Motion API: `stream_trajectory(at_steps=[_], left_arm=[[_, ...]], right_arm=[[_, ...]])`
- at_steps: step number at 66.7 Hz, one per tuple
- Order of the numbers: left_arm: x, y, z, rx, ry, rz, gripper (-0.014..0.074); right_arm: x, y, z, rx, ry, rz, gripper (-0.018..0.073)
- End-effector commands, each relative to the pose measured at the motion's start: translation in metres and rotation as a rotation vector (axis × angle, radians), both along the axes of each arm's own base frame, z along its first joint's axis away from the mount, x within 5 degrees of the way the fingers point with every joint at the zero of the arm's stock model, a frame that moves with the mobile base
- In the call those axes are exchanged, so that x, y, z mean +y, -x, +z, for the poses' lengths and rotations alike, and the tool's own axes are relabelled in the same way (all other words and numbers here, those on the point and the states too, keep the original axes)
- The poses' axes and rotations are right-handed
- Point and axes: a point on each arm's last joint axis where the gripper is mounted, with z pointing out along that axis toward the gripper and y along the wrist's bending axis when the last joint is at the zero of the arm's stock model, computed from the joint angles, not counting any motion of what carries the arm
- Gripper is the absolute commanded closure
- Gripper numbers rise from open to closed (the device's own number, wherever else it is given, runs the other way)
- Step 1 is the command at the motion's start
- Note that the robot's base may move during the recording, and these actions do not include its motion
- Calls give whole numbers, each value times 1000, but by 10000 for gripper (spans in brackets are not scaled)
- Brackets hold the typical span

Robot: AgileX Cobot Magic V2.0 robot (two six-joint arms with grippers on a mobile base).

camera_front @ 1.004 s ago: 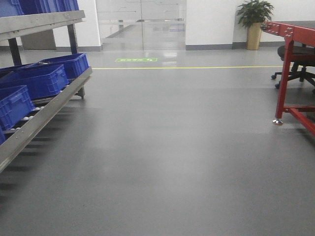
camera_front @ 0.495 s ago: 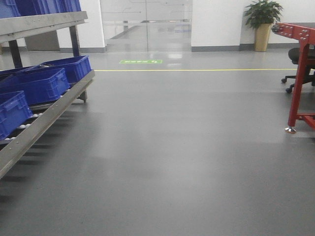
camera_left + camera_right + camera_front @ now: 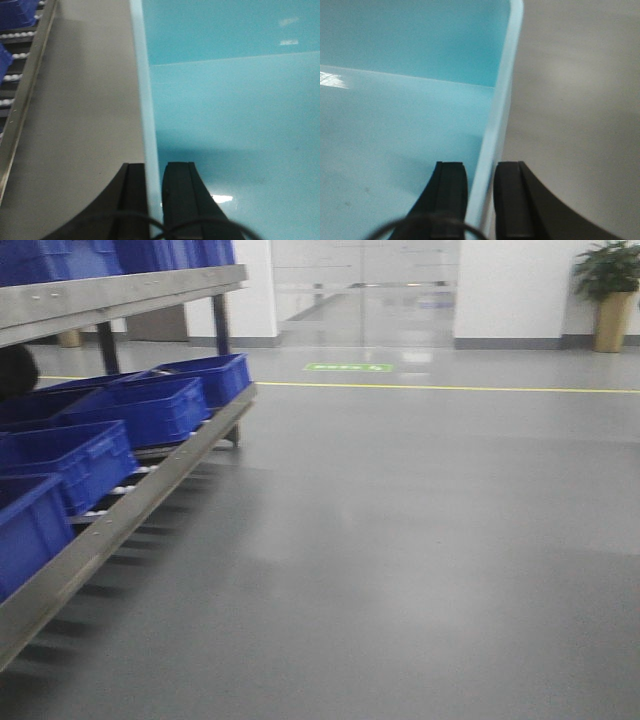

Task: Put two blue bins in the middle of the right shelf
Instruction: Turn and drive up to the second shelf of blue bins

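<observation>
**Bin in a two-handed carry, target shelf in sight**

The left gripper (image 3: 154, 172) pinches the left side wall of a pale blue plastic bin (image 3: 230, 125), with one finger outside the wall and one inside. The right gripper (image 3: 480, 172) clamps the opposite wall the same way. The bin's open interior spans the space between the two pairs of jaws. Bare grey floor (image 3: 580, 100) shows beyond each outer finger, so the bin appears to be held clear of any support.

Out past the left jaws, across a strip of floor, runs a grey metal roller rack (image 3: 130, 510) loaded with dark blue plastic crates (image 3: 160, 410). Beyond the right jaws only floor is visible.

This looks like the transport step. The next move likely calls for bringing the base round to the right shelf, the roller rack at the left of the front view, with both pinches firm and level. The bin would then slide onto the middle tier before the jaws part.
</observation>
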Motion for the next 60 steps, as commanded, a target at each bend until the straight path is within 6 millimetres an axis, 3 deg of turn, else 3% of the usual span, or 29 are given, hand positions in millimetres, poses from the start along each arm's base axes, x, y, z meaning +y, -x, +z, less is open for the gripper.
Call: stream_trajectory(at_steps=[1,60], left_arm=[[-1,10,12,-43,50,-40,707],[0,9,12,-48,41,-32,707]], right_arm=[[-4,-3,8,-73,-12,-36,724],[-4,-3,8,-73,-12,-36,724]])
